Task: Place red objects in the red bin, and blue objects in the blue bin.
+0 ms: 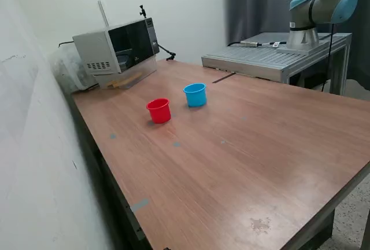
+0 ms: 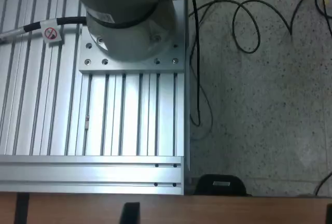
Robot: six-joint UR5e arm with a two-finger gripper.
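At the exterior view's left a grey microwave (image 1: 118, 50) sits at the back of the wooden table (image 1: 243, 163). Next comes the red cup (image 1: 158, 110), then the blue cup (image 1: 195, 95) just beside it, both upright and open. They look like thin, light, smooth plastic, easy to tip if nudged. No cubes are visible anywhere; small hard blocks like that would best be pinched across flat sides. On the right, the arm (image 1: 321, 8) stands on a ribbed aluminium plate (image 2: 104, 120). The gripper is mostly out of sight, but it is open.
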